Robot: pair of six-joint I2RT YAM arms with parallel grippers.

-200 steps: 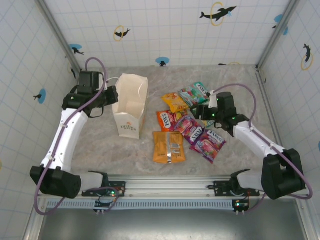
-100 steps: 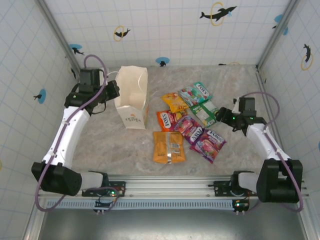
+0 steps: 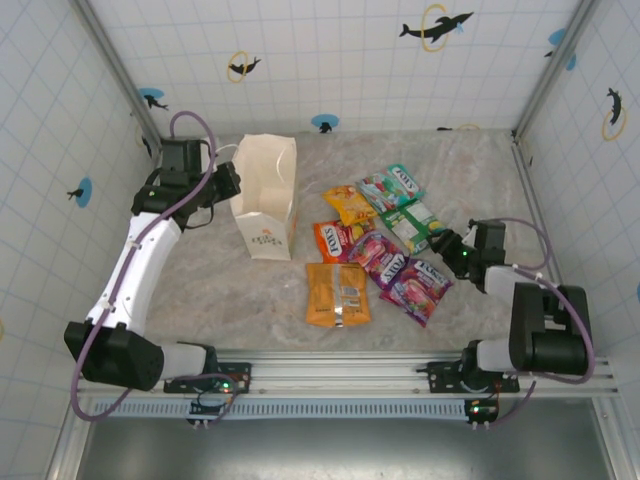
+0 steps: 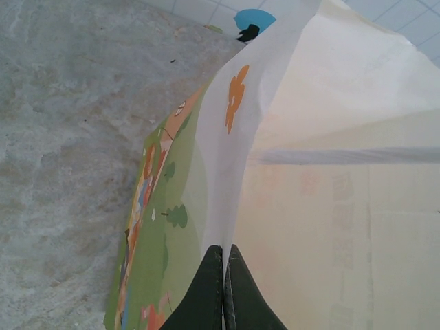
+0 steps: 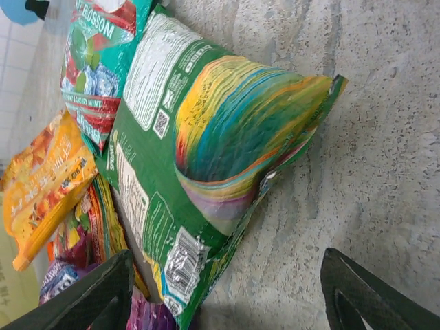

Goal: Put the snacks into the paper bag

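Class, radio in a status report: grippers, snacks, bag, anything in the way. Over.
Left gripper shut on the paper bag rim, bag upright. Right gripper jaws open, facing the green packet. Snacks lying on table beside bag. Nothing blocking.

**Bright, even lighting**

Soft overhead light fills the scene; shadows are faint. The green packet (image 5: 206,172) carries a mild sheen. Light glows through the paper bag (image 4: 330,206). Wrist close-ups look slightly soft at near range.
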